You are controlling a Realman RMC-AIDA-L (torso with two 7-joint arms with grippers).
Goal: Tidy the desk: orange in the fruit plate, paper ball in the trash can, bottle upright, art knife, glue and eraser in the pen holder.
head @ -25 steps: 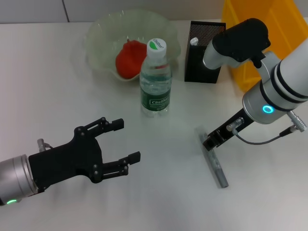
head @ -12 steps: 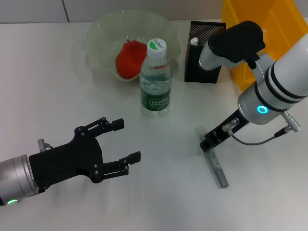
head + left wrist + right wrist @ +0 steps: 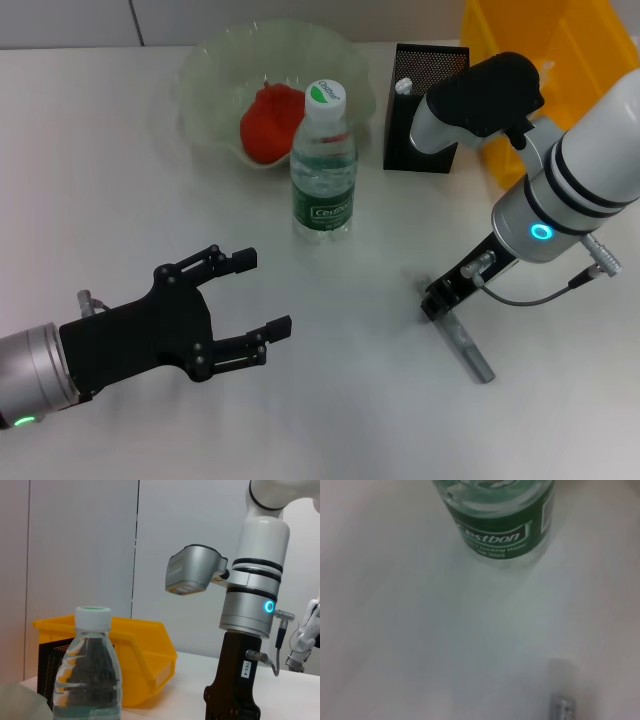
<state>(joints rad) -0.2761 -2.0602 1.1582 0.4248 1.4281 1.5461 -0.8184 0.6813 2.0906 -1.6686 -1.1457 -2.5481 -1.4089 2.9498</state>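
The grey art knife [image 3: 468, 348] lies flat on the white desk at the right front, and its tip also shows in the right wrist view [image 3: 562, 707]. My right gripper [image 3: 438, 300] is down at the knife's far end and covers that end. The bottle [image 3: 323, 165] stands upright mid-desk, with its green label close in the right wrist view [image 3: 495, 525]. The orange [image 3: 268, 122] rests in the fruit plate [image 3: 215, 60]. My left gripper [image 3: 262, 295] hovers open and empty at the front left. The paper ball and eraser are out of view.
The pen holder [image 3: 425, 100] stands behind the bottle to the right, with a white-topped item [image 3: 403, 87] inside that may be the glue. The yellow trash can [image 3: 560, 50] sits at the back right, partly behind my right arm.
The art knife has shifted a little to the right and turned, and its far end now sits under my right gripper. My right arm leaned slightly. The left arm has not moved.
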